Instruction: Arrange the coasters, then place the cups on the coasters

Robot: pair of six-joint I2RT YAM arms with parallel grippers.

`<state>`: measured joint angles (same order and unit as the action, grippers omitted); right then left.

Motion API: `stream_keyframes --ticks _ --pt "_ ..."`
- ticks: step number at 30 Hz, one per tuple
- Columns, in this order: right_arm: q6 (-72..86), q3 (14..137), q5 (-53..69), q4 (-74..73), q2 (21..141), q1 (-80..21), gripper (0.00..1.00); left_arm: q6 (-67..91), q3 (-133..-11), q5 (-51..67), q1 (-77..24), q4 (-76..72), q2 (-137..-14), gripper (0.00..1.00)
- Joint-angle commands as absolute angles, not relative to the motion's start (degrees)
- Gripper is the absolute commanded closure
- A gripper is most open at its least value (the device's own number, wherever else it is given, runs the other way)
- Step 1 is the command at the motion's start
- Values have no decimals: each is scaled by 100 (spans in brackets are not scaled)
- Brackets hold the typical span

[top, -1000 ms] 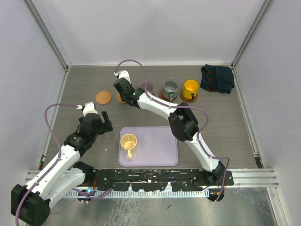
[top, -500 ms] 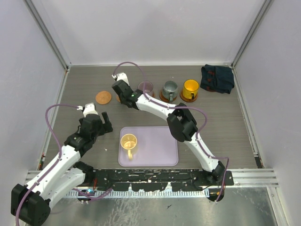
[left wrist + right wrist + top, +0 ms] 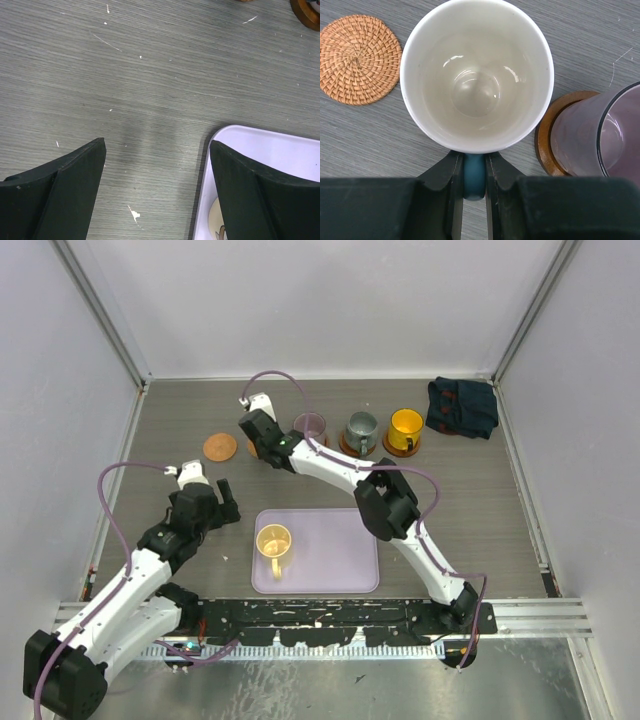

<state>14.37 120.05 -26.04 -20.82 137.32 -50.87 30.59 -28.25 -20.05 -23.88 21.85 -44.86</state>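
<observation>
My right gripper (image 3: 474, 172) is shut on the blue handle of the white cup (image 3: 476, 75), which stands upright between a bare woven coaster (image 3: 359, 59) and the purple cup (image 3: 600, 135) on its coaster (image 3: 545, 145). From above, the right gripper (image 3: 262, 435) hides the white cup. The purple cup (image 3: 310, 426), grey-green cup (image 3: 361, 428) and yellow-orange cup (image 3: 405, 427) stand in a row on coasters. The bare coaster (image 3: 219, 447) lies to the left. A cream-yellow cup (image 3: 273, 541) sits on the lavender tray (image 3: 340, 560). My left gripper (image 3: 215, 498) is open over the table by the tray's corner (image 3: 260, 150).
A dark folded cloth (image 3: 462, 407) lies at the back right. Side walls close in the table on the left and right. The right arm stretches diagonally over the tray's right side.
My right gripper with the white cup has barely moved. The left arm has barely moved.
</observation>
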Motion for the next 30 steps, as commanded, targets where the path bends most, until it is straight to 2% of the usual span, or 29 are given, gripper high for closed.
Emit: stream_keyframes --ticks 1,9,11,14,16,24,30 --pt "1460 12278 -2907 -1468 13601 -5115 99 3059 -2806 -1957 -2355 1969 -4403 14" --pt "1616 12355 -2981 -1563 13658 -5111 98 3048 -2812 -1908 -2357 1960 -4437 14" --pt "1626 12357 -2939 -1564 13658 -5117 86 3050 -2812 -1899 -2355 1960 -4437 14" --pt "1618 12355 -2867 -1564 13655 -5115 62 3051 -2811 -1894 -2355 1968 -4438 14" --pt "1626 12336 -2825 -1564 13634 -5115 55 3050 -2812 -1900 -2355 1965 -4434 14" --pt "1696 12095 -2721 -1556 13461 -5115 47 3064 -2807 -1895 -2355 1960 -4447 14" --pt "1938 11590 -2645 -1466 13178 -5133 46 3094 -2810 -1894 -2355 1981 -4447 14"
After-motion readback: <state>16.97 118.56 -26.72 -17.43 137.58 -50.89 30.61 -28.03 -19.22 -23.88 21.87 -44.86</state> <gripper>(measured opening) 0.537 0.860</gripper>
